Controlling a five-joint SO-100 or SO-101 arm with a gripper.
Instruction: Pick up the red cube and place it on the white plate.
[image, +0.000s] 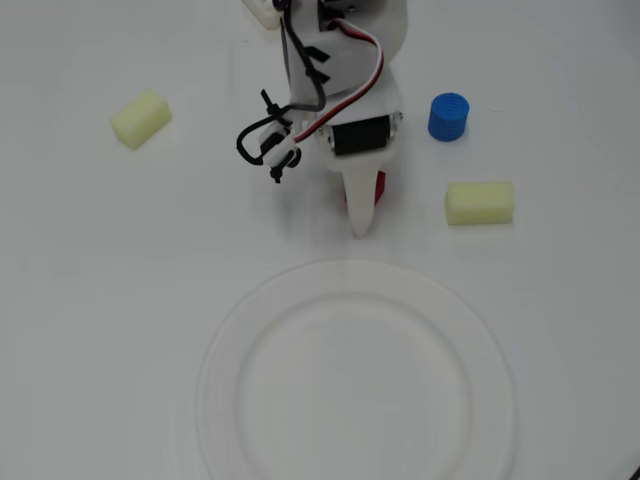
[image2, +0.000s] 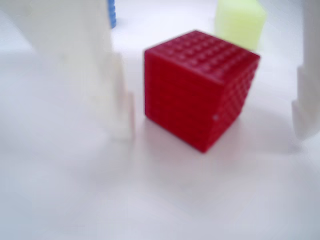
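The red cube (image2: 200, 90) sits on the white table between my two white fingers, filling the middle of the wrist view. The left finger (image2: 117, 100) stands just beside the cube with a thin gap, and the right finger (image2: 305, 110) is well clear of it. My gripper (image2: 213, 132) is open around the cube. From overhead the gripper (image: 368, 205) hides most of the cube, and only a red sliver (image: 379, 187) shows. The white plate (image: 230, 340) lies below the gripper in the overhead view, holding nothing.
A blue cylinder (image: 449, 116) and a pale yellow block (image: 480, 202) lie right of the gripper in the overhead view. Another yellow block (image: 140, 118) lies at the upper left. The wrist view shows the yellow block (image2: 240, 20) and cylinder edge (image2: 112, 12) behind the cube.
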